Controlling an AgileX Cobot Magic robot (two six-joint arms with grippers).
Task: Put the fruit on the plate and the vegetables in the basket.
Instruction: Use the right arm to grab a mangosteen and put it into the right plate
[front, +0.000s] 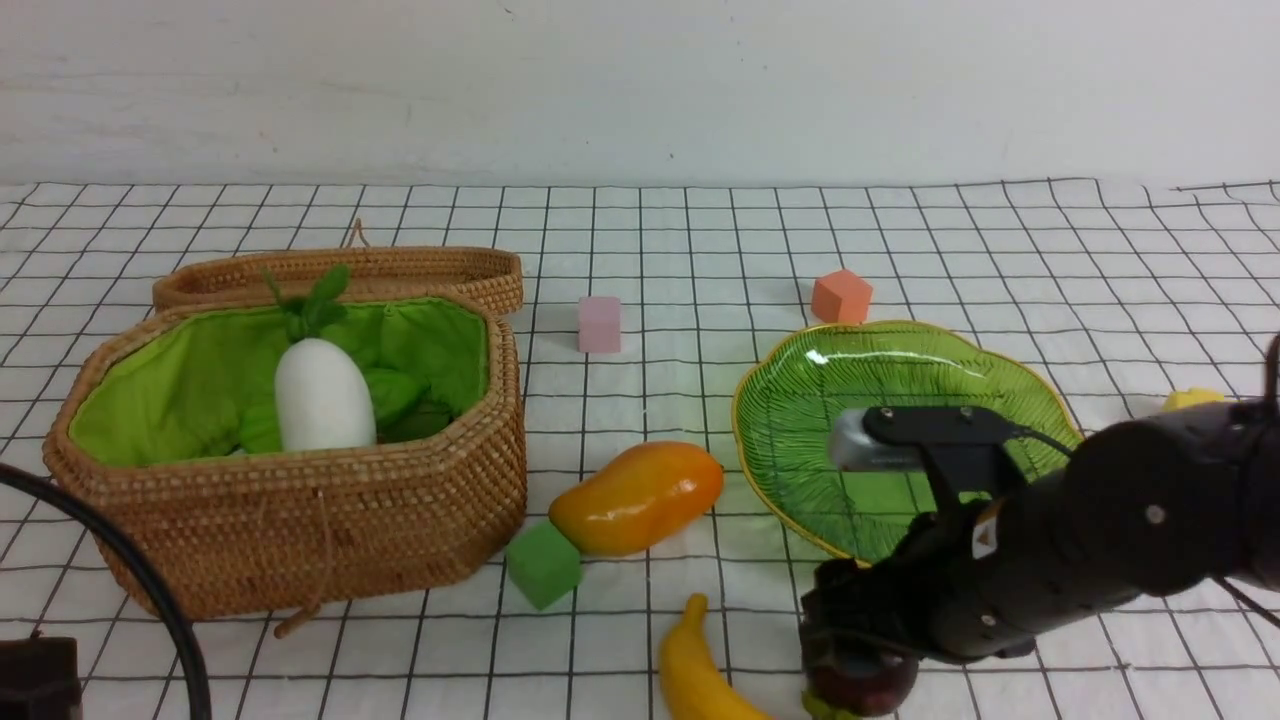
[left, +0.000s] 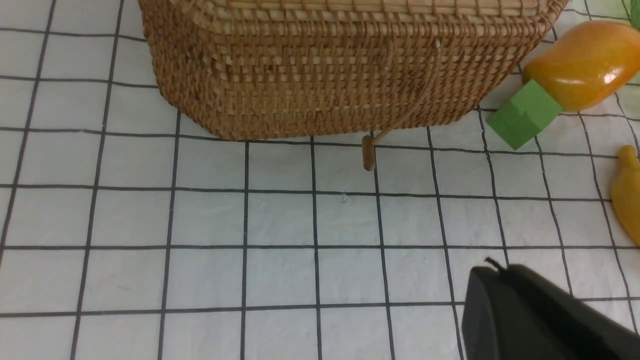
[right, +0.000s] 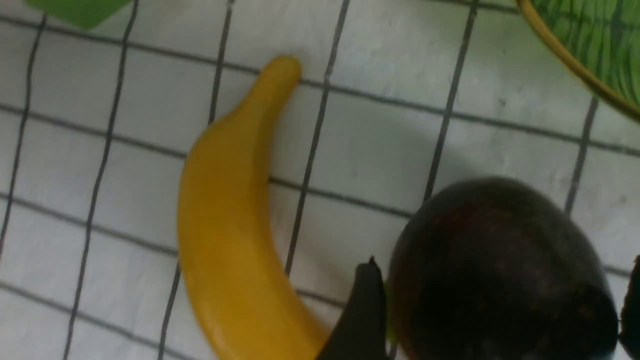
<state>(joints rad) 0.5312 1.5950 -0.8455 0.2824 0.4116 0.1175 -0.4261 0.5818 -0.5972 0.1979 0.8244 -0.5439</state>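
The white checked surface (front: 1000, 250) fills the front view below the wall. On it, at the left, sits the basket (front: 300, 530), with its lid (front: 400, 270) thrown back behind it and its green lining showing. The plate (front: 900, 370) lies right of centre and is bare. The right arm (front: 1100, 540) reaches across the plate's near edge toward the lower right of the frame. Between basket and plate lies the mango (front: 637, 497), and the banana (front: 700, 675) is at the bottom edge just below it. The radish (front: 322, 395) already stands in the basket, leaves up, but I can see no carrot. The purple fruit (right: 500, 270) is at the bottom of the front view, beside the banana and just short of the plate. The right fingers (right: 362, 310) sit close against its two sides but do not hold it yet. It looks hard, glossy and round. I would guess it is light but slippery, so it is best gripped across its widest middle and carried low. Of the left fingers (left: 520, 310) only one dark tip shows, at the lower right of the left wrist view, so I cannot tell how they stand. A green cube (front: 543, 563) touches the mango's near end. A pink cube (front: 599, 324) and an orange cube (front: 841, 296) sit farther back.
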